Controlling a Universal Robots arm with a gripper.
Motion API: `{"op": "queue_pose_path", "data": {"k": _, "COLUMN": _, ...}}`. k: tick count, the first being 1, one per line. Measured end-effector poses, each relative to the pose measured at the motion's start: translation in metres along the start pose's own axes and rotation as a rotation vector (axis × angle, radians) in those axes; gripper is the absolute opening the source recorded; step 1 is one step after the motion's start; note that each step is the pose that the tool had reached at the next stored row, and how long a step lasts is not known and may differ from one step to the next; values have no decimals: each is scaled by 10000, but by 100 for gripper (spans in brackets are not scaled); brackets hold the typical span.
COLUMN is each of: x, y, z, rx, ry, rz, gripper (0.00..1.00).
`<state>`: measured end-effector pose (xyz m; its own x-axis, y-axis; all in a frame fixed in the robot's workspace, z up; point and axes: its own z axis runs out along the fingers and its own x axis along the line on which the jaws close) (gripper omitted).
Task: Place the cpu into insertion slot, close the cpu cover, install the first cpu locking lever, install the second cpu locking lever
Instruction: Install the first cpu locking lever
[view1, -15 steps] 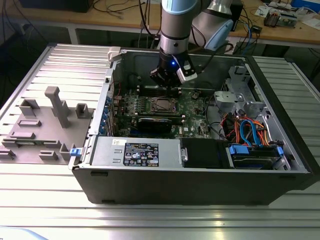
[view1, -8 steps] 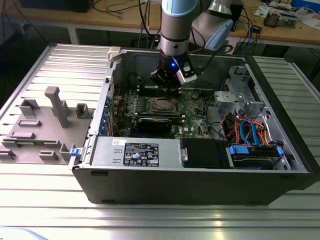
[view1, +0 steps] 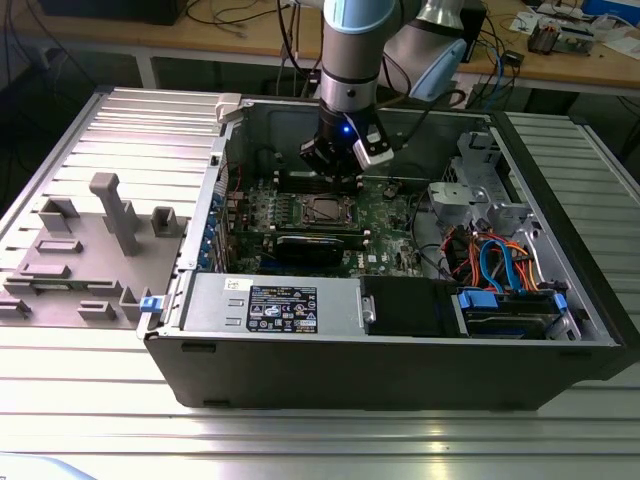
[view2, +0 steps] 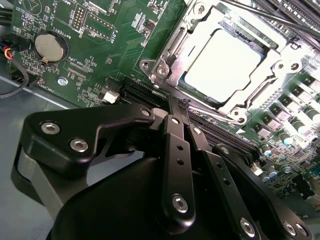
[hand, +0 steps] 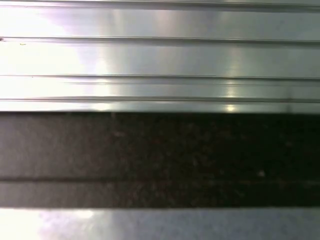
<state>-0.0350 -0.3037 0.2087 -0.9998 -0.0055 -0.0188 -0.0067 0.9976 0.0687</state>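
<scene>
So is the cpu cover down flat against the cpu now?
Touching, as far as the second wrist view shows: the cpu cover frames the cpu with no gap visible, the chip's bright top showing through its window.

ribbed metal table (view1: 90, 400) | open computer case (view1: 400, 375) | grey fixture tray (view1: 90, 260)

There was one open computer case (view1: 400, 370), one green motherboard (view2: 75, 65), one cpu (view2: 222, 65), one cpu cover (view2: 170, 55), one round coin battery (view2: 51, 47), and one gripper (view2: 181, 107)
</scene>
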Motion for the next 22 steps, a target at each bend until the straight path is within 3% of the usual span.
{"op": "queue_pose_path", "data": {"k": 8, "x": 0, "y": 1, "z": -13, "rx": 0, "ry": 0, "rz": 0, "gripper": 11}}
{"op": "queue_pose_path", "data": {"k": 17, "x": -17, "y": -3, "z": 28, "rx": 90, "ry": 2, "rz": -1, "gripper": 11}}
{"op": "queue_pose_path", "data": {"k": 22, "x": -20, "y": -8, "z": 28, "rx": 88, "ry": 0, "rz": -1, "gripper": 11}}
